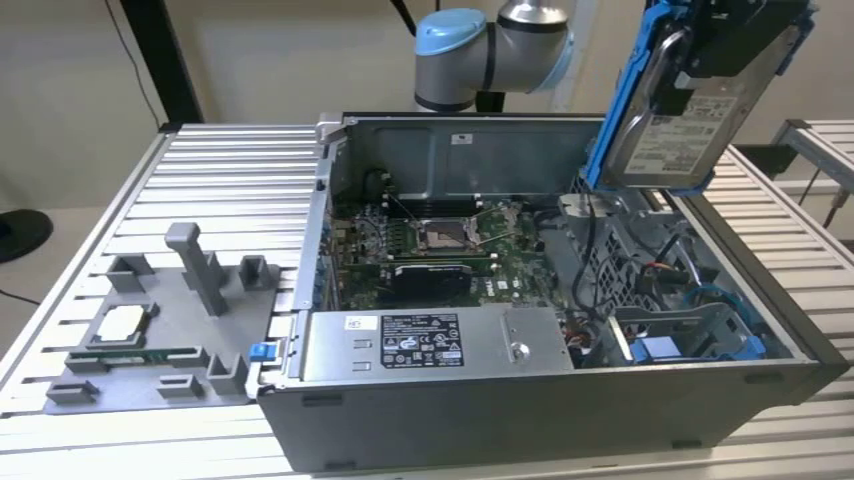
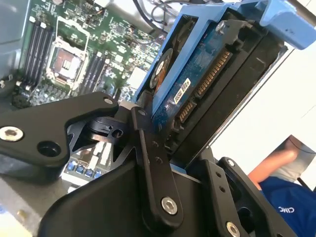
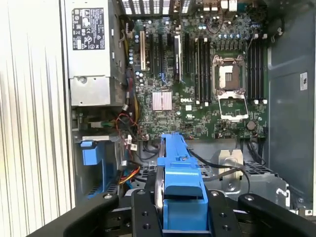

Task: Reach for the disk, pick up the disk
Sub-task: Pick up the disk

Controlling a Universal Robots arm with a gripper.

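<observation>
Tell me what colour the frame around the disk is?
Bright blue; the disk in its frame shows best in the exterior view.

Blue-framed silver disk hangs upright, label showing, lifted high

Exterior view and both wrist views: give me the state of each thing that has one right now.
disk: held in the air above the open case, tilted, label facing the exterior camera.
gripper: shut on the disk, fingers clamping its blue bracket.
computer case: lying on its side, side panel off, motherboard exposed.
processor socket: open, with no chip or cooler on it.
small chip: resting in the grey fixture on the table.
</observation>
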